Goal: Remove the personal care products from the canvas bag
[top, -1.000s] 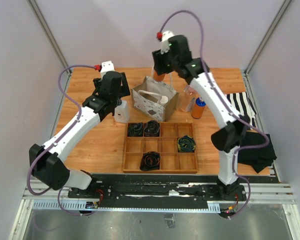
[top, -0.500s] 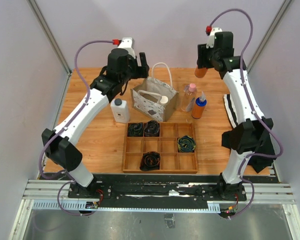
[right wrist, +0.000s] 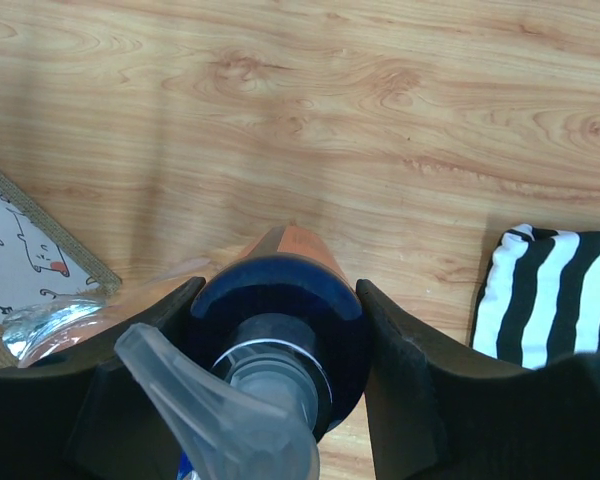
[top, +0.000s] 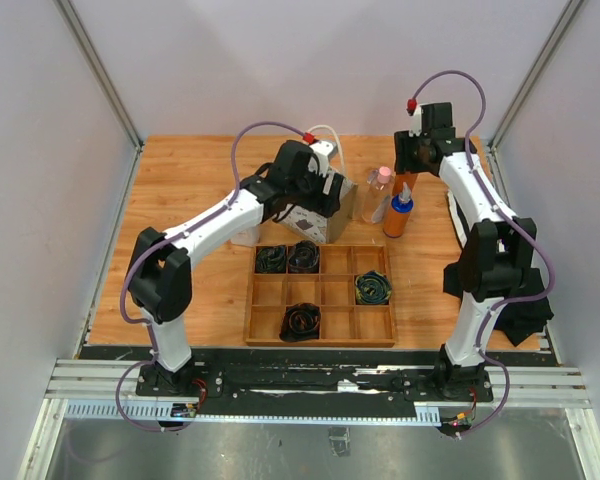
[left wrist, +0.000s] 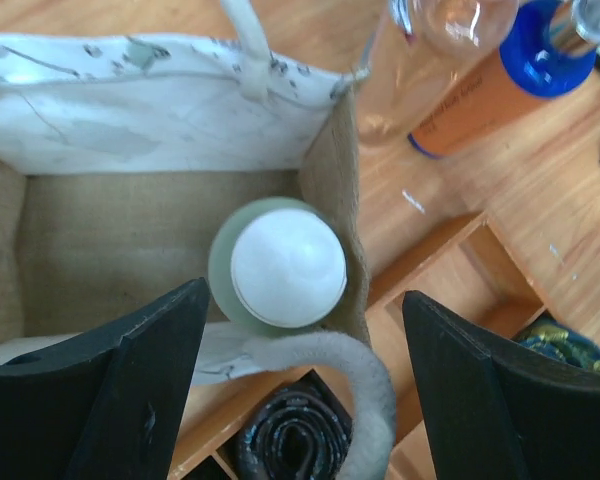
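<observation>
With the orange bottle (right wrist: 292, 243) gripped by the right end effector (right wrist: 275, 330), the canvas bag (left wrist: 130, 100) could be toppled if snagged by the spread left end effector (left wrist: 302, 300).

Black-and-white striped cloth (right wrist: 552, 292), orange bottle (right wrist: 286, 250)

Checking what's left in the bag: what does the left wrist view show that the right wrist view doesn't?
Only the left wrist: inside the canvas bag, a white-capped bottle standing in one corner, plus a rope handle and a coiled cable in the wooden tray. Only the right wrist: the right hand closed on an orange spray bottle, and the striped cloth. Both: the bag's printed fabric and the tabletop.
</observation>
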